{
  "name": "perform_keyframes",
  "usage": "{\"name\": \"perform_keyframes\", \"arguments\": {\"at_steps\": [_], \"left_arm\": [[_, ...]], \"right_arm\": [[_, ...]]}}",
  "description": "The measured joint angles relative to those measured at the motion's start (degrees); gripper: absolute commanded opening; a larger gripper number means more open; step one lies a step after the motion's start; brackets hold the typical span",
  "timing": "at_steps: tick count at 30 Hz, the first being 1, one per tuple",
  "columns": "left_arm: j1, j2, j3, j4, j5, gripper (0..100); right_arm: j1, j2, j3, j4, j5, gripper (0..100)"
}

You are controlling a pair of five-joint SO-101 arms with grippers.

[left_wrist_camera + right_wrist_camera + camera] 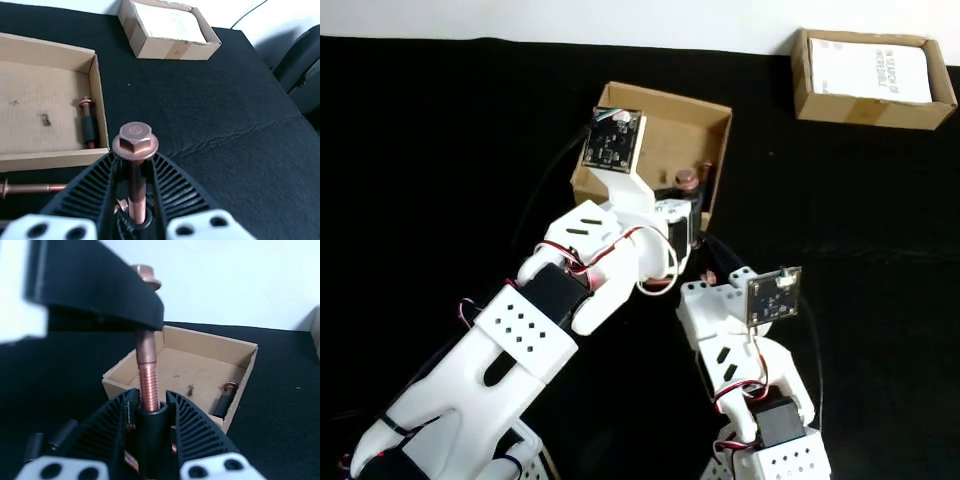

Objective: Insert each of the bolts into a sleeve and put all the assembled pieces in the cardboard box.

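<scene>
My left gripper (135,162) is shut on a copper bolt (135,141), held upright with its hex head on top. Directly under it, my right gripper (150,397) is shut on a black sleeve (150,432), and the bolt's threaded end (148,382) enters the sleeve's top. In the high view the two grippers (682,205) (705,278) meet just beside the near right corner of the cardboard box (715,115). One assembled bolt and sleeve (88,126) lies inside the box along its right wall. A loose bolt (30,188) lies on the cloth in front of the box.
Two loose black sleeves (62,434) (32,445) lie on the black cloth near my right gripper. A second cardboard box (870,70) holding white paper stands at the far right corner. The table's right side is open black cloth (225,115).
</scene>
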Motion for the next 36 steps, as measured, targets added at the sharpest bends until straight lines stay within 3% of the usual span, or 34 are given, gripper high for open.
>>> {"name": "perform_keyframes", "arguments": {"at_steps": [11, 18, 23, 32, 36], "left_arm": [[4.3, 0.0, 2.2, 6.9, -0.3, 1], [4.3, 0.0, 2.2, 8.7, -0.3, 23], [3.9, -0.1, -1.0, 19.2, -0.4, 24], [-4.1, -1.3, -10.6, 40.8, 0.1, 24], [-5.7, -9.8, -14.7, 47.9, -0.1, 16]], "right_arm": [[0.6, 0.0, 0.0, 0.0, 0.1, 0.7], [0.7, 0.1, 0.0, 0.1, 0.2, 0.7], [0.7, 0.1, 0.1, 0.1, 0.2, 0.7], [2.7, -0.4, -0.4, -0.2, -3.7, 0.7], [5.5, 0.5, -4.3, -0.3, -4.3, 0.7]]}}
